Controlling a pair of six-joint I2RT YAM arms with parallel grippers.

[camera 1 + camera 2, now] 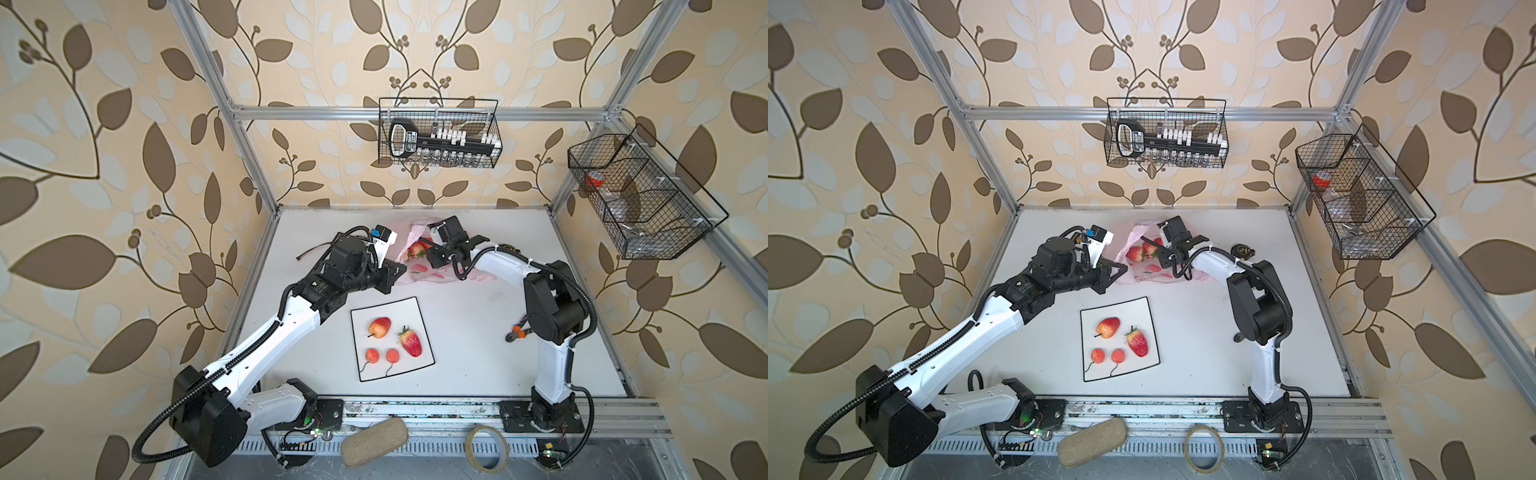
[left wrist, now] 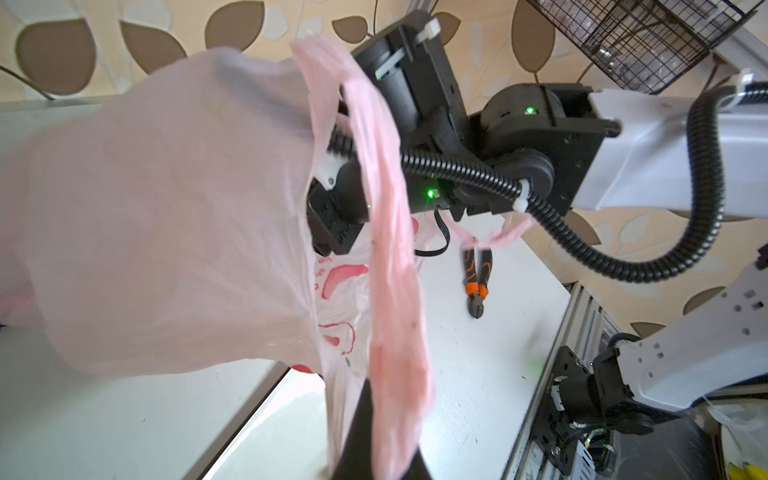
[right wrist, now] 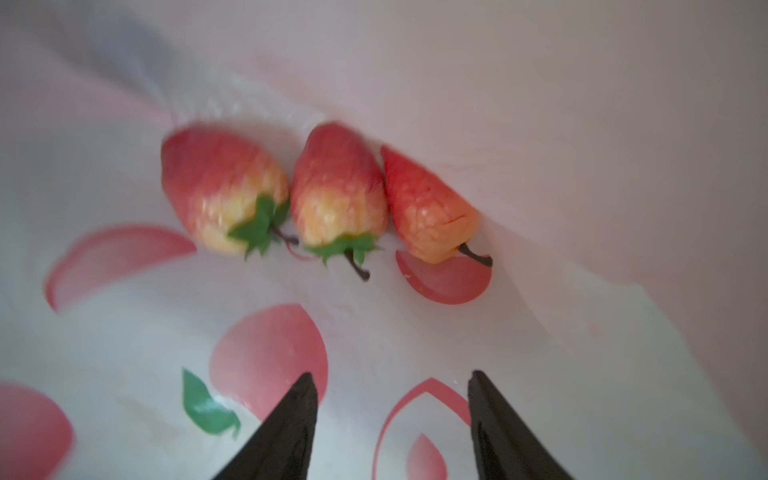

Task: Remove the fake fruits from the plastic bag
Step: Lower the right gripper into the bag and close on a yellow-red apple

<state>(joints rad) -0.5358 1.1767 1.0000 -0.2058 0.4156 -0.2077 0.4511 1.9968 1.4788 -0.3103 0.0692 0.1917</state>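
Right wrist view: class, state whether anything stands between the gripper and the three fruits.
Nothing visible does: the open right gripper faces the fruits inside the bag, with only bare bag floor between.

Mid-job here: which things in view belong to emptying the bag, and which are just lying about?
Job: plastic bag; three fake fruits inside it; four fruits on the mat; left gripper shut on the bag; right gripper open toward them.
Lying about: pliers; tape roll; wire baskets.

A: Room to the fruits [image 3: 332, 195]?
B: Open bag [image 3: 582, 145] floor before the right gripper [image 3: 392, 382] (jaws apart); bag wall hems them behind.
A: Table [image 1: 469, 332]?
B: Bare between mat [image 1: 409, 311] and pliers [image 1: 517, 332].
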